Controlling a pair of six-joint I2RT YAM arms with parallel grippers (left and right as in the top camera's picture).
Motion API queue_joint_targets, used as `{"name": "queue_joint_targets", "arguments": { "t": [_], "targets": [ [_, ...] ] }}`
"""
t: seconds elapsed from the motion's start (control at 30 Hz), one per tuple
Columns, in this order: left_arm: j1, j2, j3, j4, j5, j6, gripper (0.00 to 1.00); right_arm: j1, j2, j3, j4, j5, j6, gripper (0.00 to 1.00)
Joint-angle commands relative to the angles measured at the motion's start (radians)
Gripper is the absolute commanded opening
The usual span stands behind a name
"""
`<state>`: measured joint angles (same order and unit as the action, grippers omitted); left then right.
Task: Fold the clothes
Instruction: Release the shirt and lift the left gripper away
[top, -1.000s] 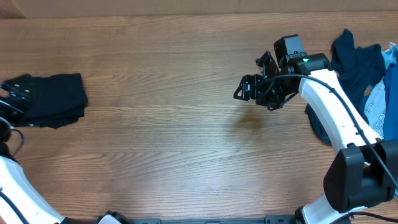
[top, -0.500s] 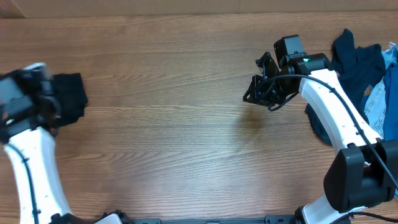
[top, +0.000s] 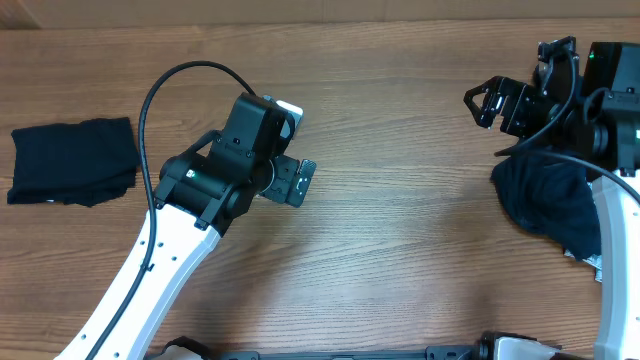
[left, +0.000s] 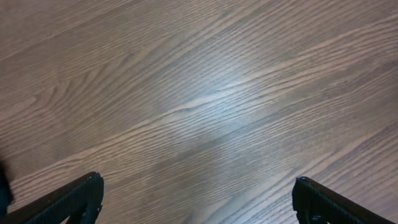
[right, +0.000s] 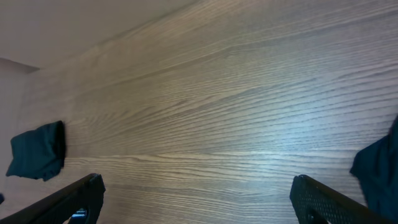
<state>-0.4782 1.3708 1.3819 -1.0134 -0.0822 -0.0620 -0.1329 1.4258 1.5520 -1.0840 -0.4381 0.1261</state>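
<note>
A near-black navy garment (top: 70, 160) lies folded at the far left of the table; it also shows small in the right wrist view (right: 37, 150). A rumpled dark blue garment (top: 545, 195) lies at the right edge, partly under my right arm, and its edge shows in the right wrist view (right: 382, 171). My left gripper (top: 298, 182) is open and empty above bare wood left of the table's middle (left: 199, 199). My right gripper (top: 487, 100) is open and empty at the far right (right: 199, 193), just above and left of the rumpled garment.
The wooden table (top: 400, 240) is bare between the two garments. A sliver of pale fabric (top: 590, 262) shows under my right arm at the right edge. The left arm's black cable (top: 160, 90) loops over the table's left half.
My left arm has swung from the folded garment at the far left toward the table's middle. My right gripper has pulled back to the far right. The rumpled garment now lies under the right arm.
</note>
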Motion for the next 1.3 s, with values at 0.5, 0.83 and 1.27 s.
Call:
{"name": "queue_joint_targets", "arguments": {
  "t": [0.5, 0.83, 1.27],
  "targets": [
    [1.166, 0.272, 0.024, 0.09, 0.307, 0.042, 0.88, 0.349, 0.209, 0.007, 0.053, -0.072, 0.093, 0.79],
    [1.283, 0.453, 0.024, 0.346, 0.159, 0.045, 0.92, 0.388, 0.29, 0.007, 0.045, -0.007, 0.11, 0.88],
    [1.3, 0.582, 0.024, 0.538, 0.245, -0.016, 0.74, 0.362, 0.29, 0.007, -0.033, 0.019, 0.107, 0.87]
  ]
}}
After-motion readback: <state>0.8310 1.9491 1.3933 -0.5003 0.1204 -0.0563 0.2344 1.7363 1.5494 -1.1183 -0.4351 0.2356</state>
